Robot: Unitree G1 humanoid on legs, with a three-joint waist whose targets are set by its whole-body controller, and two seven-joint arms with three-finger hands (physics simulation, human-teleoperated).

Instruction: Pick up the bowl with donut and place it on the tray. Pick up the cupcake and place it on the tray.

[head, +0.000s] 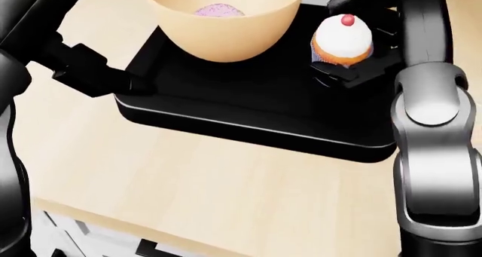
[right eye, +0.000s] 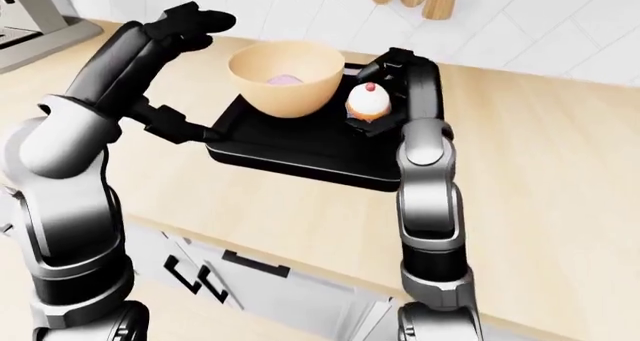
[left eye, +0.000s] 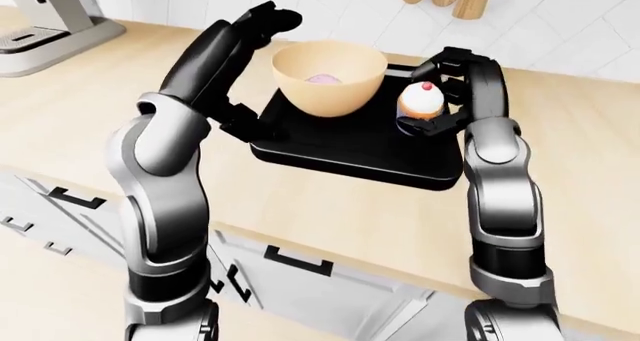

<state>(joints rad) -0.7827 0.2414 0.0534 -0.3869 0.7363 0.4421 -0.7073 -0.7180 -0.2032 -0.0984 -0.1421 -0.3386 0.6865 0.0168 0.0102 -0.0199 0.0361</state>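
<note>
The bowl with its donut sits on the tray at about eleven o'clock in the head view — that placement looks done. The left hand is raised beside the bowl, fingers spread, nothing held. At about one o'clock the cupcake is enclosed by the right hand, low over the tray for setting down — whether it already rests there cannot be told.
</note>
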